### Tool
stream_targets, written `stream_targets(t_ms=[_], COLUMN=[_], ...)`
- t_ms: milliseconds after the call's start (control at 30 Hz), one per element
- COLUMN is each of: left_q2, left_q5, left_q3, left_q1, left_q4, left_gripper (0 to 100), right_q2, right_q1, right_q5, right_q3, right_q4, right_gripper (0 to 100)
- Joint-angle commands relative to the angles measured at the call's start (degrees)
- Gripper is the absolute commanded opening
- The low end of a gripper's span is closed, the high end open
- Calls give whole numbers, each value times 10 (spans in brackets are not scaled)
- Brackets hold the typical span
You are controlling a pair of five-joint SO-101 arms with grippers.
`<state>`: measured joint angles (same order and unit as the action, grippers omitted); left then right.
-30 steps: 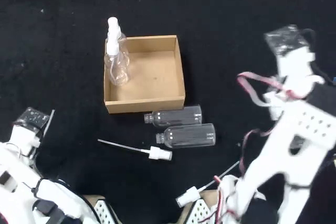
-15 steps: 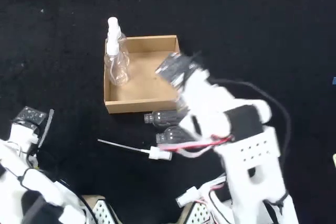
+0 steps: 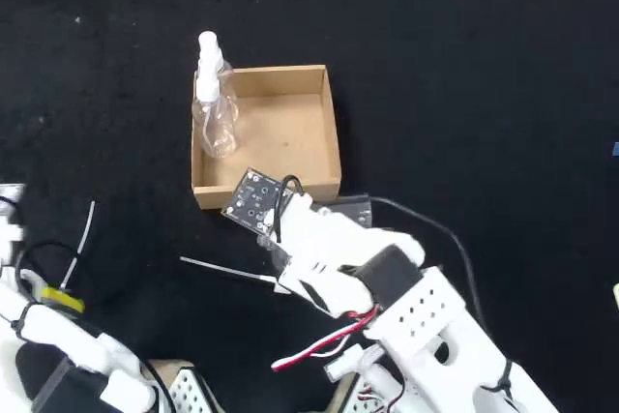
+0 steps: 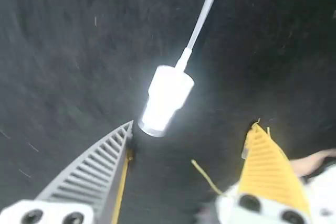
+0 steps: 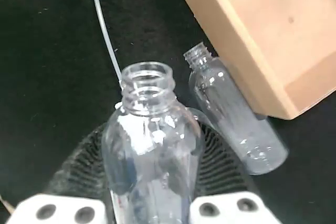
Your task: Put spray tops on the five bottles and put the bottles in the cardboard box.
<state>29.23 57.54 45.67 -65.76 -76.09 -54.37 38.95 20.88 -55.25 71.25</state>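
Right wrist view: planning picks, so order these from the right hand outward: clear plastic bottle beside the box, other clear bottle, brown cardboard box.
1. Other clear bottle, at the right hand.
2. Clear plastic bottle, beside the box.
3. Brown cardboard box, beyond it.

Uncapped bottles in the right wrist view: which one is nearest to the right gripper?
The bottle lying within the right gripper, its neck by the thin white tube. The other uncapped bottle lies apart, beside the cardboard box.

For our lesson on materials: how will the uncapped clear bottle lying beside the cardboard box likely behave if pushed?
The uncapped bottle lies on its round side, so it would probably roll. It looks empty and thin-walled, so likely light. Its glossy plastic may slip when gripped.
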Motion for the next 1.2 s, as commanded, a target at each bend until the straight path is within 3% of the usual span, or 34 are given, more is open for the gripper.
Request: stream_targets(t_ms=[0,167,300,467,800,967,1167], left_q2=[6,6,6,6,13,13,12], left_q5=[-282,-513,-545,-455,-190,-179,-197], left_q3=[-29,8,59,110,102,27,-68], left_q1=[-9,-12,-9,-8,39,41,25], left_q4=[1,78,164,244,144,102,-90], left_gripper=[307,307,307,307,306,306,306], right_q2=[-18,-18,-18,-18,-18,-18,-18], right_q1=[11,10,9,9,8,8,8], right_q5=[-13,-13,-13,-13,-13,-13,-13], right_q3=[-26,-45,-49,-53,-53,-53,-53], right_q4=[-48,-55,-62,-63,-63,-63,-63], right_gripper=[11,11,11,11,11,11,11])
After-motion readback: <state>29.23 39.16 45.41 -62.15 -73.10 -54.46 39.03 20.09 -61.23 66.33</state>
